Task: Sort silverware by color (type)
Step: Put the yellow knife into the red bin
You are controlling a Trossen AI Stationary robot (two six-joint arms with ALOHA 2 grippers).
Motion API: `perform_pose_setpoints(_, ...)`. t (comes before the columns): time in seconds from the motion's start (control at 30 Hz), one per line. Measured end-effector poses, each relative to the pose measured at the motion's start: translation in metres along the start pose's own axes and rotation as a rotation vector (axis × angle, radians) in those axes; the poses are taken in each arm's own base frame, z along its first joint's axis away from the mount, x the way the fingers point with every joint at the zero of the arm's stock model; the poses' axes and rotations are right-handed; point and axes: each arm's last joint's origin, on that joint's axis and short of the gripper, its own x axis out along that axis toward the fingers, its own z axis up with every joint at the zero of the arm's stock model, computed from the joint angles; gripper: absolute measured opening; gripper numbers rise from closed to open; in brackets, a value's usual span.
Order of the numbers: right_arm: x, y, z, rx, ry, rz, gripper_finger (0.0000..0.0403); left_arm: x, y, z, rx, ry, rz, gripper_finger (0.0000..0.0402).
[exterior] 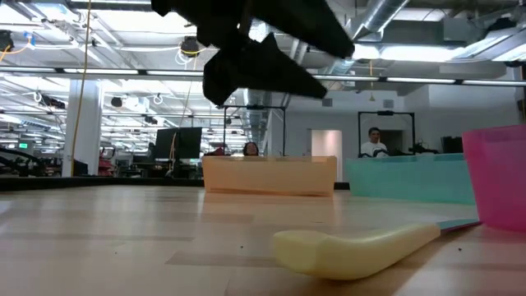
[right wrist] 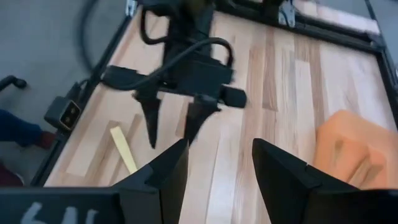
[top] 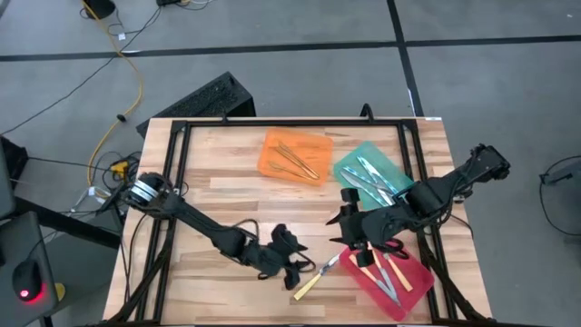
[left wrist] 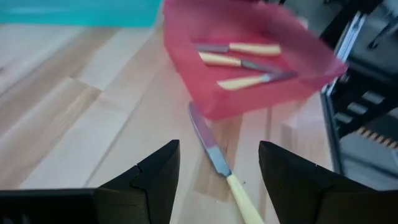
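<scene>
Left gripper [top: 298, 265] sits low over the front-centre of the wooden table [top: 218, 195], fingers spread apart with nothing between them. In the left wrist view the fingers [left wrist: 155, 180] frame the yellow handle of a knife that [left wrist: 221, 168] lies flat on the table just ahead of them, silver blade pointing at the red tray [left wrist: 249, 93] and its tip just short of the tray wall. Not gripped.

High view: same knife [top: 315, 278] lies diagonal between the left gripper and the red tray [top: 413, 282], just beside both. Low view shows its pale yellow handle [exterior: 353, 251] resting flat on the wood, with the pink-red tray wall [exterior: 496, 177] at the right.

Red tray holds three yellow-handled utensils [left wrist: 239, 61], lying roughly parallel.

Right gripper [top: 356, 238] hovers at the back corner of the red tray, between it and the green tray [top: 349, 166]. Fingers [right wrist: 165, 171] parted, empty.

Green tray holds blue-handled silverware [top: 374, 178]; count unclear. Orange tray [top: 272, 143] at table back-centre holds gold utensils [top: 295, 159], several, crossing each other.

Two people [exterior: 375, 141] visible far back in the room, low view.
</scene>
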Motion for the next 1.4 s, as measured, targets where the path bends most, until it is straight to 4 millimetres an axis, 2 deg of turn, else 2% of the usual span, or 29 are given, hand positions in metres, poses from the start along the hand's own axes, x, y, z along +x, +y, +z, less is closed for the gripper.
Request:
perform_pose_setpoints(0.33,0.001,-0.003,-0.004,0.027,0.036,-0.033,0.0198,0.049,-0.03,-0.006,0.199,0.148,0.123,0.0201)
perform_pose_setpoints(0.53,0.001,-0.003,-0.005,0.029,0.045,-0.037,0.0198,0.08,-0.042,-0.015,0.22,0.213,0.144,0.0201)
perform_pose_setpoints(0.67,0.001,-0.003,-0.005,0.03,0.045,-0.037,0.0198,0.089,-0.043,-0.022,0.198,0.231,0.153,0.0201)
perform_pose_setpoints(1.17,0.001,-0.003,-0.005,0.031,0.048,-0.04,0.0198,0.085,-0.025,-0.04,0.248,0.346,0.3,0.0201)
perform_pose_setpoints(1.27,0.001,-0.003,-0.005,0.045,0.052,-0.042,0.0198,0.08,-0.019,-0.042,0.286,0.388,0.374,0.0201)
perform_pose_setpoints(1.4,0.001,-0.005,-0.006,0.066,0.062,-0.048,0.0198,0.071,-0.011,-0.04,0.246,0.407,0.477,0.0201)
